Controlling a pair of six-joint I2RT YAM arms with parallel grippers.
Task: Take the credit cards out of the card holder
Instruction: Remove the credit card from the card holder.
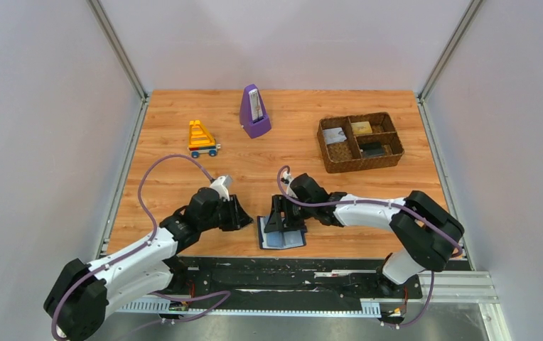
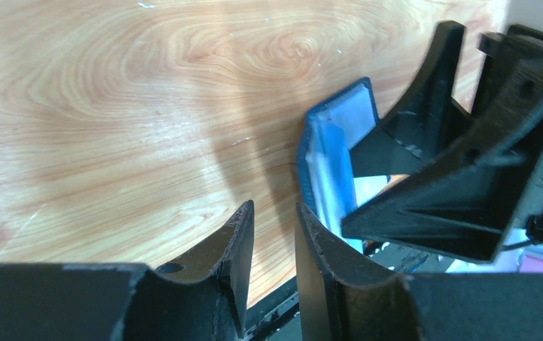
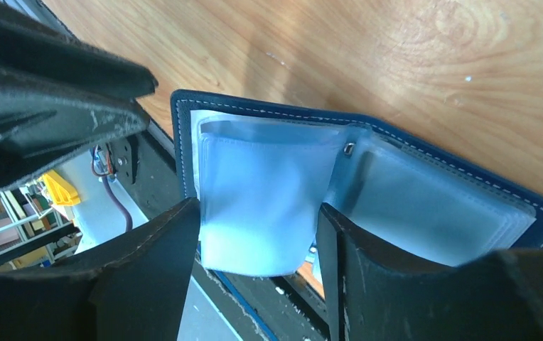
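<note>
The card holder (image 1: 283,239) lies open on the table at the front edge, dark blue cover down and blue-grey sleeve pages up. It also shows in the left wrist view (image 2: 329,160) and the right wrist view (image 3: 411,206). My right gripper (image 1: 286,224) (image 3: 256,213) is open just above it, with one raised sleeve page (image 3: 261,192) between its fingers. I see no credit card in the sleeves. My left gripper (image 1: 246,216) (image 2: 274,209) is just left of the holder, a narrow gap between its fingers, and empty. A dark card (image 1: 373,150) lies in the basket.
A brown woven basket (image 1: 361,168) stands at the back right and also holds a whitish card (image 1: 335,135) and a gold-tan card (image 1: 361,128). A purple metronome (image 1: 254,112) and an orange-yellow toy (image 1: 202,138) stand at the back. A black rail runs along the front edge.
</note>
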